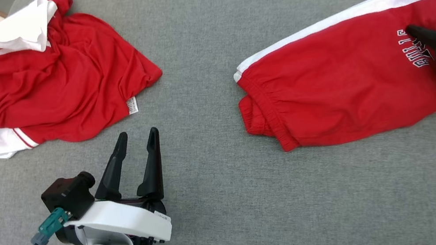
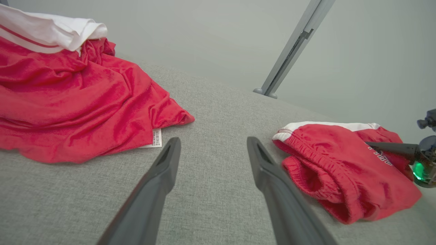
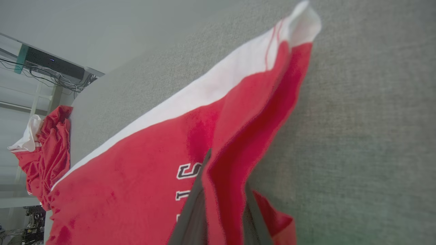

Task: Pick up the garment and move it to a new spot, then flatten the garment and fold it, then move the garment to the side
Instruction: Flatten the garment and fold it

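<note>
— So, which step are you on?
— The last one, I'd judge. The red shorts (image 1: 336,79) look folded in half and lie at three o'clock on the desk (image 1: 193,32), white stripe along the far edge. My right end effector (image 1: 413,31) is clenched on a fold of cloth by the lettering, and my left end effector (image 1: 138,133) hangs released at seven o'clock.
— And next?
— Drag or lift them sideways gently, so the fold holds

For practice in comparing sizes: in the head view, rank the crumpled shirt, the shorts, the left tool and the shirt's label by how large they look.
Largest: crumpled shirt and shorts, too alike to rank.
Then left tool, nearer the camera.
Smallest: label.
</note>
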Tool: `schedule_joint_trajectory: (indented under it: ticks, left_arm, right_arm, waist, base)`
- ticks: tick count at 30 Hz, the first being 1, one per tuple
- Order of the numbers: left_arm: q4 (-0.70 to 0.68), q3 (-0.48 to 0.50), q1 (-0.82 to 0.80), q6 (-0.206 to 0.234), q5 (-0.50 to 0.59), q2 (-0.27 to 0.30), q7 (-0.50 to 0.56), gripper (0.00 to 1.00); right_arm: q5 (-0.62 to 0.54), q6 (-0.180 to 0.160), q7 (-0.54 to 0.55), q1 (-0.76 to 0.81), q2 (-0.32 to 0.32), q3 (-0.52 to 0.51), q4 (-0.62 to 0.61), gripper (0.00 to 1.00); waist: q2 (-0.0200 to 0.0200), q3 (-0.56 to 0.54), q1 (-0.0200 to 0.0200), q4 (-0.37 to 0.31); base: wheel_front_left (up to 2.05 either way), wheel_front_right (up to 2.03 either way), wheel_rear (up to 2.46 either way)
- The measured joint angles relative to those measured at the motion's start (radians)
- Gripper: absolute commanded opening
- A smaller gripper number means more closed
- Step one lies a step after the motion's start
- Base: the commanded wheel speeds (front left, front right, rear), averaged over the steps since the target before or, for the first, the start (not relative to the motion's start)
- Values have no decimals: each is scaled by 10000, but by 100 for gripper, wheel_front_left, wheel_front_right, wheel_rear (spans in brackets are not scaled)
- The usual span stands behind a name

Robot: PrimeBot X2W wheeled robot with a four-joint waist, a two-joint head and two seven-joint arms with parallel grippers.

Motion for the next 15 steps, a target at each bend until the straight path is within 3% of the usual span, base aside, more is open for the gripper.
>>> schedule_joint_trajectory:
  ticks: [7, 15]
  left_arm:
    - [136, 157, 284, -4, 428, 81, -130, 100]
    - [-82, 403, 1015, 71, 568, 167, -173, 100]
  right_arm:
    - [-305, 0, -1664, 751, 19, -261, -669, 0]
    - [-249, 0, -2123, 1863, 59, -293, -1181, 0]
  waist:
    - [0, -542, 0, -477]
    - [0, -1257, 0, -1486]
  base:
    - [0, 0, 0]
    - [0, 0, 0]
